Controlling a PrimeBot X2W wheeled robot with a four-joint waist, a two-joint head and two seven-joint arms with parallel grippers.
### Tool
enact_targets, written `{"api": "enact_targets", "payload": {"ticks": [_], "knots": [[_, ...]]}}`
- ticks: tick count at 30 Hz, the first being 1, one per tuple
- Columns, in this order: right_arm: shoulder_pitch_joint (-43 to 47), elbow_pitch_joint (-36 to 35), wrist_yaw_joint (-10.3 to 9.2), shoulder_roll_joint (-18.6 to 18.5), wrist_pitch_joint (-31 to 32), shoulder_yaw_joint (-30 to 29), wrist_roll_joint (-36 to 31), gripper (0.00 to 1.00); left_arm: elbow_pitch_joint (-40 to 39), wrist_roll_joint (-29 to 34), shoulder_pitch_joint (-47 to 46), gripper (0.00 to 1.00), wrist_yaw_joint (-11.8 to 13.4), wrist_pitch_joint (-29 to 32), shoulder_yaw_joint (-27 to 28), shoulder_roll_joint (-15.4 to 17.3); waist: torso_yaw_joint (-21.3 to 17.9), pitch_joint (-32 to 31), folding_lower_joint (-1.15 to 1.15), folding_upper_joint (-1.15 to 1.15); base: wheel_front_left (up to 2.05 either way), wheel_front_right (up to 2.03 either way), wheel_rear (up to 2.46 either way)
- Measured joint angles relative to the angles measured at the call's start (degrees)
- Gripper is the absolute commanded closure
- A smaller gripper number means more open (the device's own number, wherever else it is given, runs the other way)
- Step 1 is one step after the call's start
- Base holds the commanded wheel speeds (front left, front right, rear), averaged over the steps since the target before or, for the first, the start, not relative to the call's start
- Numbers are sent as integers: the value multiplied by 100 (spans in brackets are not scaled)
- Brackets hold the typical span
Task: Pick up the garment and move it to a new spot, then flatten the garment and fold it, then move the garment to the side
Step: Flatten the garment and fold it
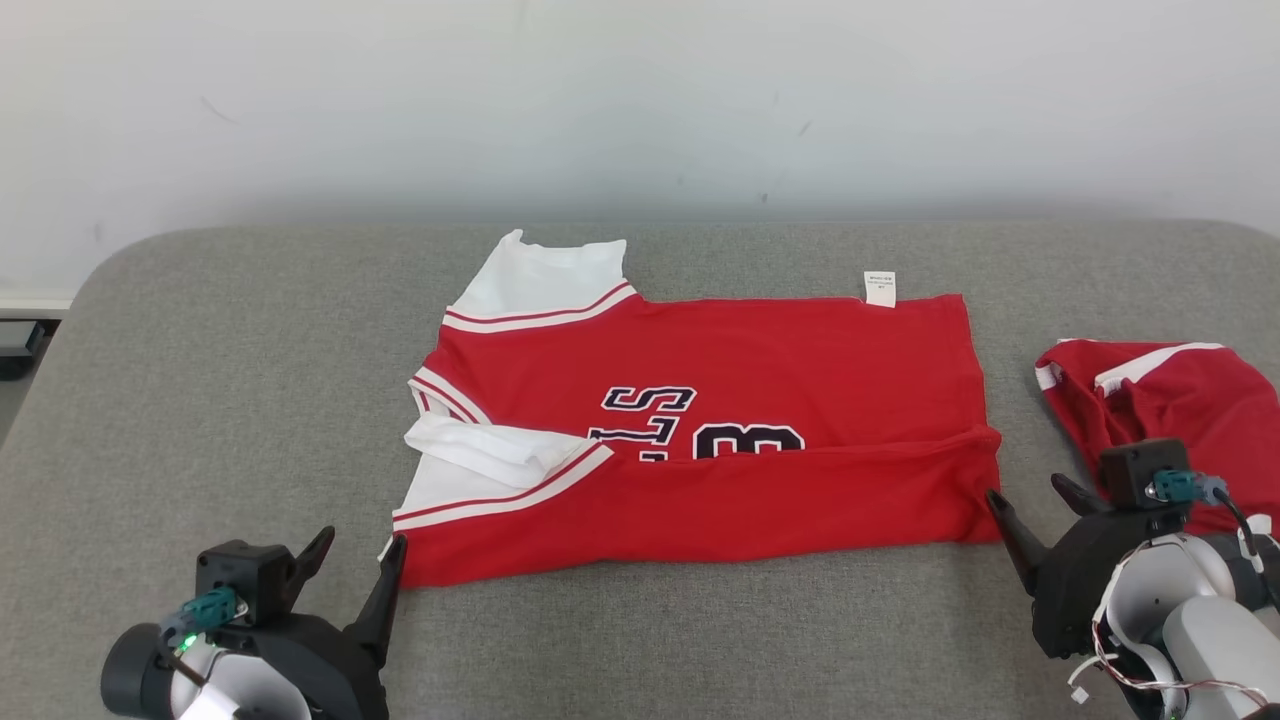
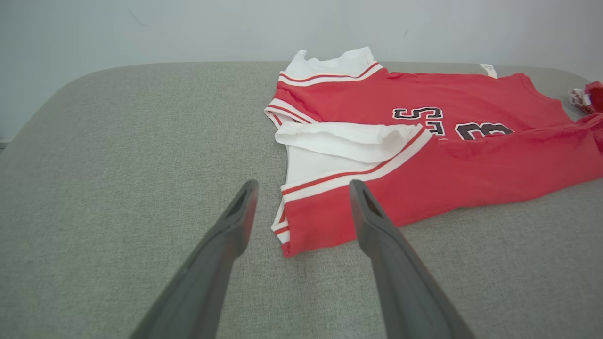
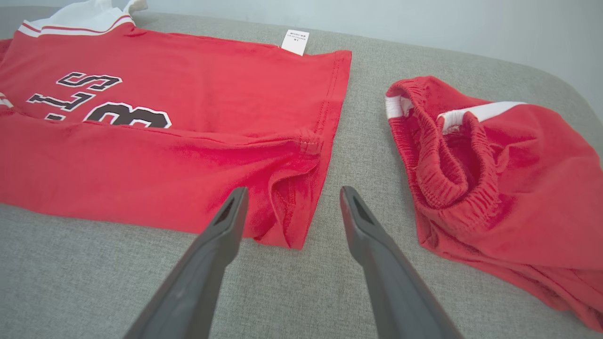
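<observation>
The garment (image 1: 720, 450) is a red jersey with white sleeves and dark lettering, lying sideways on the grey surface with its near long edge folded up over the lettering. My left gripper (image 1: 360, 555) stands open at the jersey's near left corner (image 2: 301, 230), nothing between its fingers. At the near right corner (image 3: 287, 226), my right gripper (image 1: 1030, 500) is open and empty too. A white label (image 1: 880, 288) sticks out at the far edge.
A crumpled pair of red shorts (image 1: 1170, 400) with white stripes lies to the right of the jersey, close beside my right gripper (image 3: 289, 193). The grey padded surface (image 1: 220, 400) has free room at the left. A pale wall (image 1: 640, 100) rises behind.
</observation>
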Motion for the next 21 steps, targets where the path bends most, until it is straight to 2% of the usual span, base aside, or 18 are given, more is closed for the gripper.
{"api": "enact_targets", "payload": {"ticks": [10,21], "knots": [[72,143,-246,172,-209,-9,-19,0,222,80,51,0,45,-186,73,-156,1,105,0,0,0,0,0],[-196,483,-401,342,-263,68,-131,0,690,167,-110,0,52,-190,69,-327,-29,382,1,0,0,0,0]]}}
